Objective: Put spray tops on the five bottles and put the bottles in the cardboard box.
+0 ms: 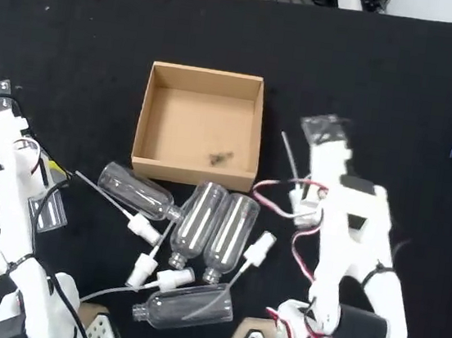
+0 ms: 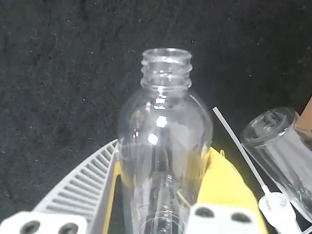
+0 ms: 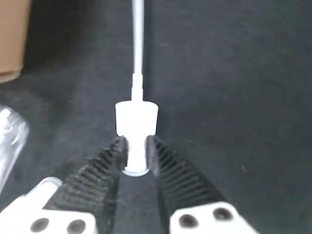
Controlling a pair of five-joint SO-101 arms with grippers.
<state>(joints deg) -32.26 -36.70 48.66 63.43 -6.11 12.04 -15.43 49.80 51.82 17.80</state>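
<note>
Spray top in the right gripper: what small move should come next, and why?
Probably swing the right gripper toward the left gripper and aim the tube of the spray top at the neck of the bottle. The top is clamped with its tube pointing outward; the held bottle's neck is open and bare, and the high view shows them apart.

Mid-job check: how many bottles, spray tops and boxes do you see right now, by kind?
Clear bottles: 5, one in the left gripper
White spray tops: 5, one in the right gripper
Cardboard box: 1
Total: 11
</note>
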